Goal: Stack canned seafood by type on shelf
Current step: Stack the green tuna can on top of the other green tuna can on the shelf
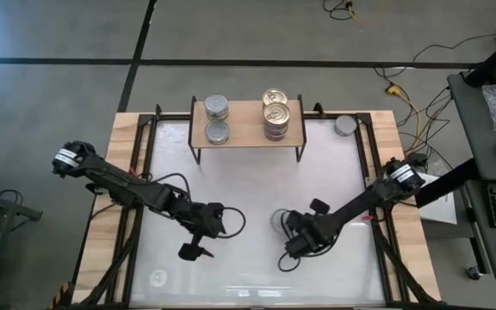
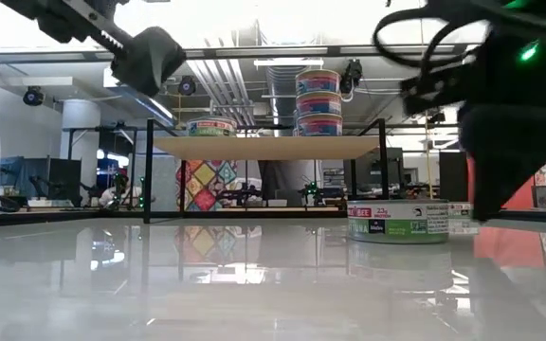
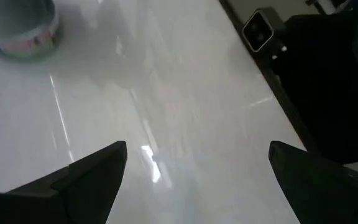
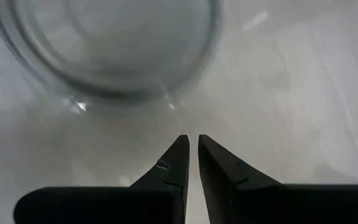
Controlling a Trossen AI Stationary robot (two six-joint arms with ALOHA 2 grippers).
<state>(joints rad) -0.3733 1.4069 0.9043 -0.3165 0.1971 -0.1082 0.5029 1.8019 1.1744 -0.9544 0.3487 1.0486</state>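
Right hand [image 4: 191,144] hovers low over the tabletop [image 1: 257,258], fingers together with only a sliver between the tips, nothing held. A silver-lidded tin [image 4: 107,46] sits just ahead of the tips, apart from them; in the high view this tin [image 1: 279,221] shows at the hand's shelf-facing side, partly covered by the arm. The low view shows it as a green-labelled can [image 2: 398,222] resting flat on the tabletop.

Left hand [image 3: 194,168] hangs over bare tabletop on the left, fingers spread wide, empty. It is moving.

Shelf [image 1: 246,131] at the far edge: two silver tins [image 1: 217,119] one behind the other at its left end, a gold stack [image 1: 275,116] at its right end. One more silver tin [image 1: 345,126] stands off the shelf, on the tabletop near the far right corner.

Step in hand, by my reading: pick-up of the near silver tin, not yet begun. The closed fingers cannot take it. Next move calls for spreading them wider than the tin, advancing so it lies between them, closing, then carrying it to the silver group at the shelf's left end.
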